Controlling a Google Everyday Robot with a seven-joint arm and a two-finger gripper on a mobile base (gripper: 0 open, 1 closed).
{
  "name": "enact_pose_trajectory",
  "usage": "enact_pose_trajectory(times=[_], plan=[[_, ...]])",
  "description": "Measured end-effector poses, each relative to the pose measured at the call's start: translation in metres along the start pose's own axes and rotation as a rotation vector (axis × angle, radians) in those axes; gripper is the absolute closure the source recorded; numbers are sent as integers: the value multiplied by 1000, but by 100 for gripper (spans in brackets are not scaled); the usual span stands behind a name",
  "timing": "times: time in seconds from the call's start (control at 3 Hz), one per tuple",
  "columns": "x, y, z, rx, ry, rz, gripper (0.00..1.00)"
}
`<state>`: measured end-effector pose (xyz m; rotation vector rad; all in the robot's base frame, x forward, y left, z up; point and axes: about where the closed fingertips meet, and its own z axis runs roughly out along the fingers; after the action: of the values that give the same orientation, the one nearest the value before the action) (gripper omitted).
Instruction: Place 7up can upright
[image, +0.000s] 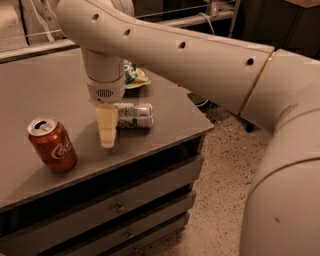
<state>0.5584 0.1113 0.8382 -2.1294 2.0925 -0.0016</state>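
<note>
Between the red can (51, 145) and the 7up can (134, 115), my gripper (107, 129) hangs low over the table (45, 95).
Lying on its side, the 7up can points its long axis at me, near end just beside; my jaw width I cannot tell.

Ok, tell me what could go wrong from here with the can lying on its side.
The 7up can lies on its side right next to the claw, apparently not held; a nudge could roll it toward the table's near edge. The red can stands upright on the claw's other side, so a sideways move might knock it over.
</note>
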Motion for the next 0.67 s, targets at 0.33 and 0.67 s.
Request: enact_pose_trajectory(times=[0.33, 0.67], plan=[[9, 3, 5, -16, 6, 18, 0], [20, 8, 11, -42, 14, 45, 0]])
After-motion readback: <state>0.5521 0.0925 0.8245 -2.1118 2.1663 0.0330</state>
